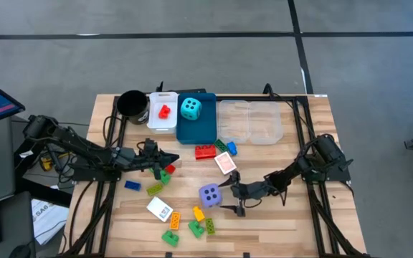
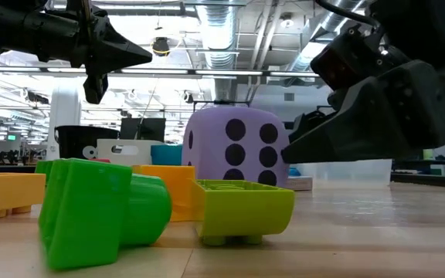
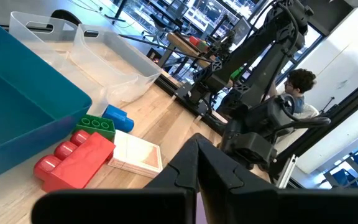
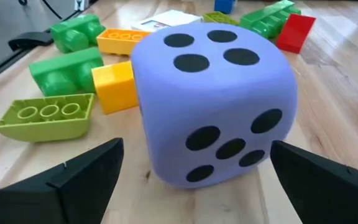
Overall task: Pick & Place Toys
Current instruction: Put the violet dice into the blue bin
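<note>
A purple foam die [image 1: 209, 195] [image 4: 213, 99] [image 2: 238, 147] rests on the table, one face down. My right gripper [image 1: 228, 195] [image 4: 194, 155] is open, level with the die on its right side. Its two fingers stand on either side of the die's near face without touching it. My left gripper [image 1: 169, 159] [image 3: 197, 171] hangs shut and holding nothing over the table's left middle. A cyan die [image 1: 190, 108] lies in the blue tray [image 1: 205, 127]. A red brick [image 1: 164, 111] lies in the white tray [image 1: 160, 122]. Loose bricks lie scattered around the purple die.
A yellow brick [image 4: 114, 84], a lime brick [image 4: 42, 115] and green bricks [image 4: 67, 68] lie close before the die. A red brick [image 1: 206, 152] and a pink card [image 1: 225, 163] lie before the blue tray. The clear tray [image 1: 249, 120] and a black cup [image 1: 131, 104] stand at the far edge. A person [image 3: 300, 87] sits beyond the table.
</note>
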Robot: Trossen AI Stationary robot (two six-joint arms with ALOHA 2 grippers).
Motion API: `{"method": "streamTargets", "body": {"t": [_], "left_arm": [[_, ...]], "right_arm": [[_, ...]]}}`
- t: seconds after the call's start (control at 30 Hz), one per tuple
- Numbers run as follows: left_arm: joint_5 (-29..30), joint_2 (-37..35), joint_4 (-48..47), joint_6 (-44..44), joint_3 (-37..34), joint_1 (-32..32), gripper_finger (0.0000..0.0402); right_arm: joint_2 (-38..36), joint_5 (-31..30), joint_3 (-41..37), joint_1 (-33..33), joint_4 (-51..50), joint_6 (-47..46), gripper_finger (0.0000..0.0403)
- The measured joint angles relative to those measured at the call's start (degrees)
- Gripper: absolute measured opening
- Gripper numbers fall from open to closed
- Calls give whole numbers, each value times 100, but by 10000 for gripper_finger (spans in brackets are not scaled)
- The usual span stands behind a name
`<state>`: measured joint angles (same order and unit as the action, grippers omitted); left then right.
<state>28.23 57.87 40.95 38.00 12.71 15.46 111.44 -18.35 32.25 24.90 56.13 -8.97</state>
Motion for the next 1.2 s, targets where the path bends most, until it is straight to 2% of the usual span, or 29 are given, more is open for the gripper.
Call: {"method": "streamTargets", "body": {"t": [0.47,0.8,0.97,1.2], "left_arm": [[2,0,0,0,0,0,0],[0,0,-2,-17,0,0,0],[0,1,-20,-17,0,0,0],[1,137,-17,-15,0,0,0]], "right_arm": [[0,38,0,-226,-24,61,400],[0,9,0,146,-509,-43,400],[0,-614,0,295,-853,-157,400],[0,-1506,-2,149,-992,-439,400]]}}
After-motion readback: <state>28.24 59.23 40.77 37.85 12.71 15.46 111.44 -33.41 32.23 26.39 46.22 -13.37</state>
